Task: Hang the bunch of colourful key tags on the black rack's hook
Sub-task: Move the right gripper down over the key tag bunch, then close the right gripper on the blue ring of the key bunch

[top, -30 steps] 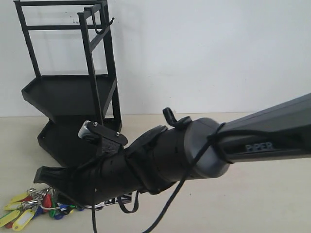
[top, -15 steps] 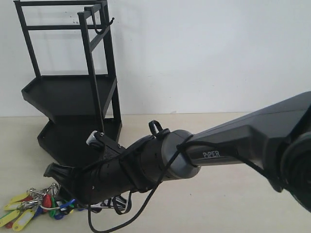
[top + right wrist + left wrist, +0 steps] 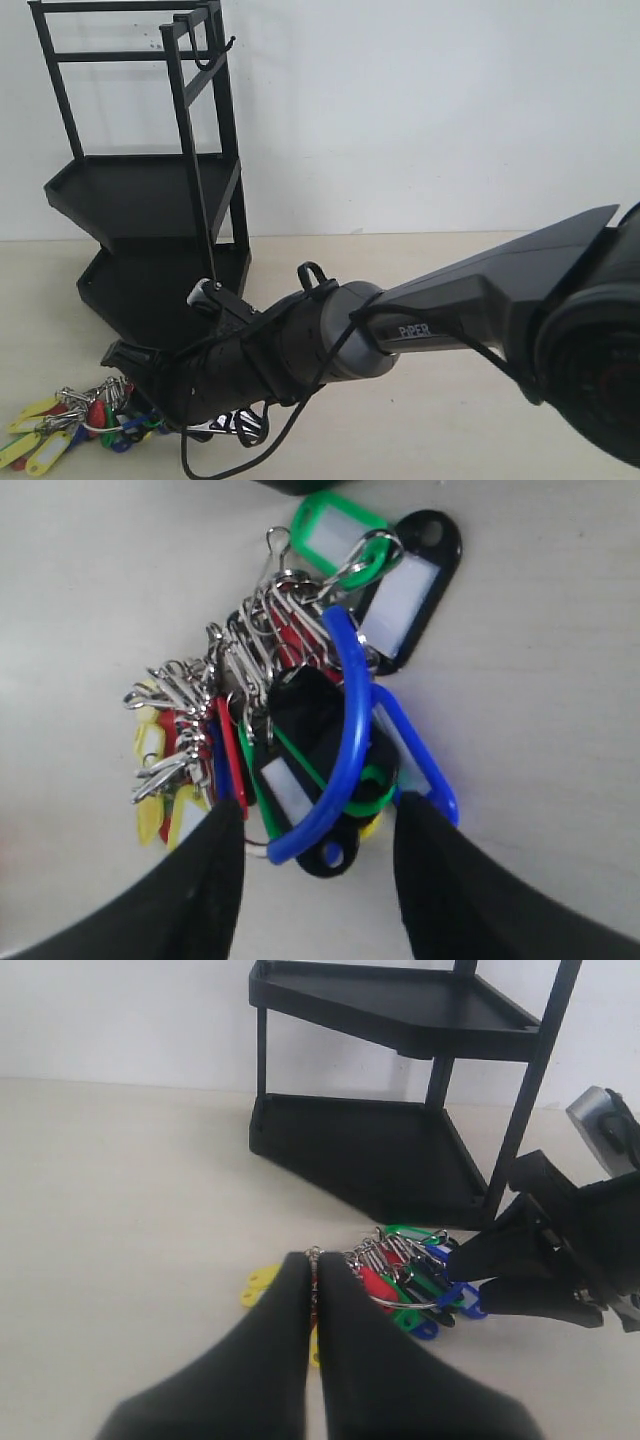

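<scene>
The colourful key tag bunch lies on the table at the front left, before the black rack. The hook juts from the rack's upper frame, with nothing on it. My right gripper is open just over the bunch, its fingers straddling the blue ring. In the exterior view the right gripper has reached across to the left. My left gripper is shut, with nothing in it. It is out of the exterior view.
The right arm stretches low across the beige table, its cable looping down. The rack's lower shelf stands just behind the bunch, and a white wall lies beyond. The right gripper slants down towards the bunch.
The right arm has dropped lower and its gripper has shifted slightly right, closer over the bunch. The bunch itself has not moved.
</scene>
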Controlling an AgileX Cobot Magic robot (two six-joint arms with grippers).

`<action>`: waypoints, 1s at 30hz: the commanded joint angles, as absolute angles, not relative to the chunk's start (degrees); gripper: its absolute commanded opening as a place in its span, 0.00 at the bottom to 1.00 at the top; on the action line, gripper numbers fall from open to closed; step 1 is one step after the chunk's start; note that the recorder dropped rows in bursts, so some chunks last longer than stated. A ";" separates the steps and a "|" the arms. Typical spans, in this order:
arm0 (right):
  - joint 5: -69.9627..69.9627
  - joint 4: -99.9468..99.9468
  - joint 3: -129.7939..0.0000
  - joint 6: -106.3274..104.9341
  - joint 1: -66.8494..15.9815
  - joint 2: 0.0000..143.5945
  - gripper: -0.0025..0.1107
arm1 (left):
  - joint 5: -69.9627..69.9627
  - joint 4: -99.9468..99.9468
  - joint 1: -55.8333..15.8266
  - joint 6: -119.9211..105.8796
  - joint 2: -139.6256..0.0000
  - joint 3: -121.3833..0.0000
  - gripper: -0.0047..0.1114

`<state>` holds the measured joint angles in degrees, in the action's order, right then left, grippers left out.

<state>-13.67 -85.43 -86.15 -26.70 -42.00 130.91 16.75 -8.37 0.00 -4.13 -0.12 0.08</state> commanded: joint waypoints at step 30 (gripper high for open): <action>-9.93 -85.51 -88.66 -24.03 -42.90 132.64 0.42 | 16.29 -8.09 -0.04 -4.33 0.00 0.00 0.08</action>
